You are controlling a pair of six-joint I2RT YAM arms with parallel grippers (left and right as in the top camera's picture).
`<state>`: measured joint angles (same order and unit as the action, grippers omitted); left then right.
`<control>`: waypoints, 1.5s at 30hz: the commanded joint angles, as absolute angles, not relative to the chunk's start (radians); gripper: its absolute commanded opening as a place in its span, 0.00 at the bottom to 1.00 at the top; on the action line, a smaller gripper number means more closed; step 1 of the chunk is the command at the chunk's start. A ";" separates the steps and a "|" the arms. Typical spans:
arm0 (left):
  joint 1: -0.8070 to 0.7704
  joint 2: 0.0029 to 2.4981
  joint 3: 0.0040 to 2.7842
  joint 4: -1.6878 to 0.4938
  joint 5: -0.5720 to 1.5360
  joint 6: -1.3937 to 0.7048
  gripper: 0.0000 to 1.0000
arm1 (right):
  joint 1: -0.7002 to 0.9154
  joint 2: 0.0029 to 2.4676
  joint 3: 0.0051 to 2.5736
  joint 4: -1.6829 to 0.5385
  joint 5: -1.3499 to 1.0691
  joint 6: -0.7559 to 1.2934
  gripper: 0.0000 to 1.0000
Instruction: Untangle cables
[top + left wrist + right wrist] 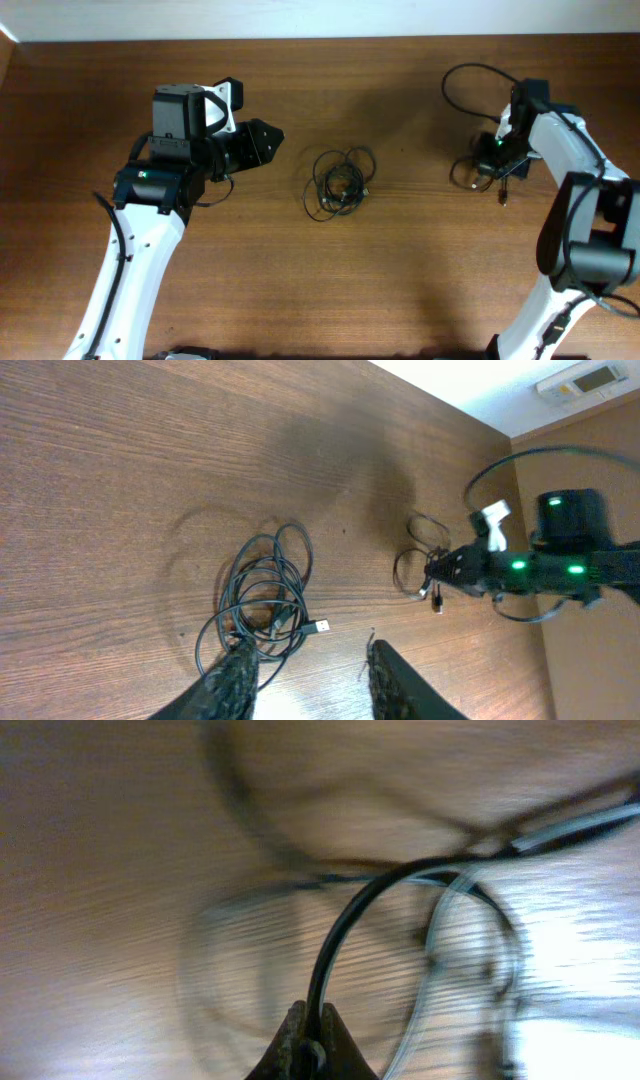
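Two grippers, one knotted bundle and one cord lying apart, listed left to right.

1. Left gripper (272, 140): the jaws stand partly open with nothing between them. It points toward the table's centre, near the bundle but not touching it.
2. Cable bundle (340, 183): thin black cords in overlapping loops lie flat on the table (400, 290) at centre. A small plug end (320, 627) sticks out at one edge. Neither gripper touches the bundle.
3. Separate cable (345, 915): it lies in loose loops at the right side, well apart from the bundle. Whether this is one cord or two cannot be told.
4. Right gripper (308, 1040): the jaws are fully closed, pinching the separate cable at the fingertips, low over the wood.

Containers: none are in view, and everything rests on the bare tabletop.

Step in hand (judged): the right arm is handling a cord already free of the knot, while most of the tangle is not yet undone.

Next move (judged): lay that cord down clear of the rest. Then bring the left gripper down on an outer loop or the exposed plug, pinning the bundle so that one strand comes away without dragging the others.
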<state>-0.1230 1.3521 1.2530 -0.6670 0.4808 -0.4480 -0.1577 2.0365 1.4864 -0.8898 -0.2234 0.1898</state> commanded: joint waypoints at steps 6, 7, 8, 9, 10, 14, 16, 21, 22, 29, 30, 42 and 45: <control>-0.125 1.364 1.258 -0.668 0.475 -0.432 0.33 | -0.156 1.625 1.544 -0.744 -1.540 0.102 0.04; -0.125 1.364 1.258 -0.668 0.476 -0.432 0.36 | -0.157 1.586 1.544 -0.732 -1.539 0.120 0.04; -0.125 1.364 1.258 -0.667 0.484 -0.432 0.37 | -0.157 1.556 1.544 -0.736 -1.501 0.144 0.04; -0.125 1.364 1.258 -0.666 0.516 -0.432 0.39 | -0.156 1.517 1.544 -0.752 -1.433 0.199 0.04; -0.125 1.364 1.258 -0.662 0.561 -0.432 0.39 | -0.156 1.485 1.544 -0.757 -1.414 0.234 0.04; -0.125 1.364 1.258 -0.604 0.762 -0.431 0.40 | -0.157 1.359 1.544 -0.743 -1.420 0.245 0.04; -0.125 1.364 1.258 -0.551 0.875 -0.432 0.41 | -0.157 1.309 1.544 -0.731 -1.402 0.276 0.04; -0.172 1.364 1.258 -0.356 1.073 -0.620 0.39 | -0.157 1.216 1.544 -0.655 -1.394 0.388 0.04; -0.189 1.364 1.258 -0.332 1.073 -0.690 0.41 | -0.157 1.203 1.544 -0.653 -1.395 0.403 0.04; -0.267 1.364 1.258 -0.224 1.054 -1.012 0.51 | -0.157 1.171 1.544 -0.654 -1.482 0.410 0.04; -0.271 1.364 1.258 -0.224 1.049 -1.042 0.51 | -0.157 1.171 1.544 -0.654 -1.482 0.410 0.04; -0.403 1.369 1.258 -0.218 0.801 -0.946 0.57 | -0.156 1.171 1.544 -0.669 -1.493 0.454 0.04; -0.414 1.370 1.258 -0.183 0.788 -0.949 0.57 | -0.156 1.171 1.544 -0.685 -1.493 0.454 0.04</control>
